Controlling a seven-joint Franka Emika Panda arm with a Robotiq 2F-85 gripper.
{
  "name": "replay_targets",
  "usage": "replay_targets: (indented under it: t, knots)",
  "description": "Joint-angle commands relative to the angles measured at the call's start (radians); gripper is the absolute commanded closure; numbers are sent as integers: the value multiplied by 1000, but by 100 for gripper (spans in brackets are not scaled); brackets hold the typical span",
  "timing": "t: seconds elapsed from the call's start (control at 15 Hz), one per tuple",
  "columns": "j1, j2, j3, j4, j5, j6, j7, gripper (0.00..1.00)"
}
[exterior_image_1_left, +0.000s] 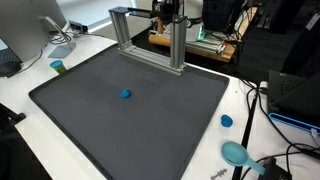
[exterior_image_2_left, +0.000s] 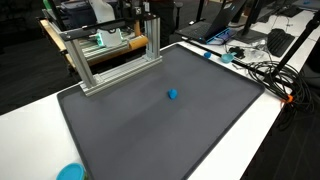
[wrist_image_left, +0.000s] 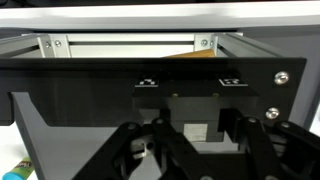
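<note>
where gripper (exterior_image_1_left: 168, 10) hangs, frame (exterior_image_1_left: 179, 45) stands near

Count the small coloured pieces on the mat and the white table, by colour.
Blue: 2, the ball on the mat and the cap on the table.
Teal: 2, the scoop and the small cup, both on the table.
Total: 4.

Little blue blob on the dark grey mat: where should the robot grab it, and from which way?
Probably across the middle of the small blue rounded lump, coming straight down from above. It sits low and alone on the flat dark grey mat, with nothing beside it to bump. Its exact shape is too small to tell.
</note>
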Motion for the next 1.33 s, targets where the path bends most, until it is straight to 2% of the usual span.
replay_targets:
  t: [0.0, 0.53, 0.6, 0.67, 0.73, 0.93, 1.27]
  knots:
    - [22, 11, -18, 24, 26, -37, -27, 73]
    - [7, 18, -6, 28, 12, -30, 3, 74]
    - [4, 17, -2, 28, 8, -28, 12, 55]
    - [2, 18, 1, 27, 5, -24, 18, 24]
    - [3, 17, 1, 24, 4, -16, 17, 74]
    - [-2, 14, 5, 18, -4, 4, 23, 78]
    - [-3, 21, 14, 16, 0, 12, 50, 78]
